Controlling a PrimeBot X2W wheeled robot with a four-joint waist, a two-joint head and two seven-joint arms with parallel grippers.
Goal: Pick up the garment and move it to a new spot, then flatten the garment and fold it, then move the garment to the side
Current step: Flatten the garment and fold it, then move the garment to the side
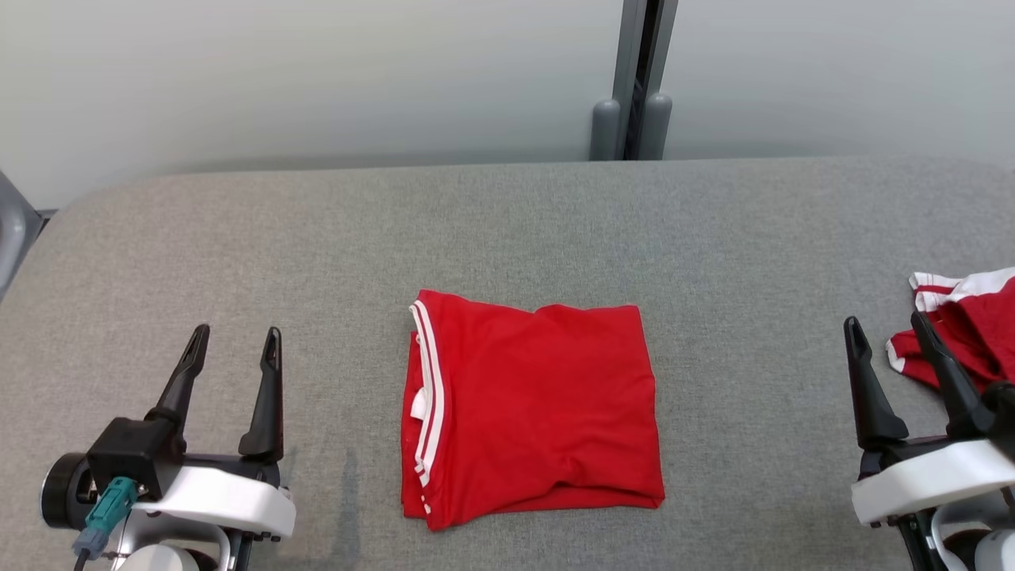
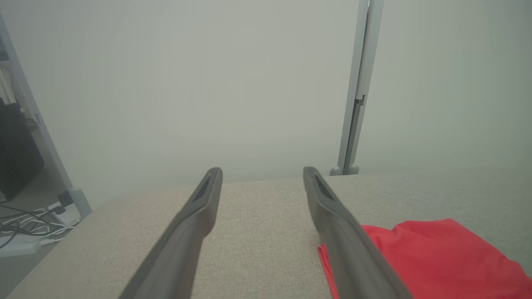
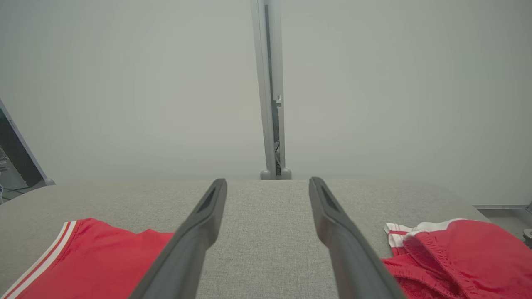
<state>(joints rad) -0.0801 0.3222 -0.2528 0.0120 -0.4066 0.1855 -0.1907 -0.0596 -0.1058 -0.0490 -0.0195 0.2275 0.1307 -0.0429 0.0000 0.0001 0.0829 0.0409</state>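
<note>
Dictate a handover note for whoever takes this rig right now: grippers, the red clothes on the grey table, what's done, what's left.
Left gripper: open, empty.
Right gripper: open, empty.
Red white-trimmed garment: folded, mid grey fabric table.
Second red white-trimmed garment: crumpled at the table's right edge, beside the right gripper.
Done: folding. Left: move the folded garment aside.

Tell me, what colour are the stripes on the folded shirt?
White stripes along the left edge of the red shirt, clearest in the head view.
</note>
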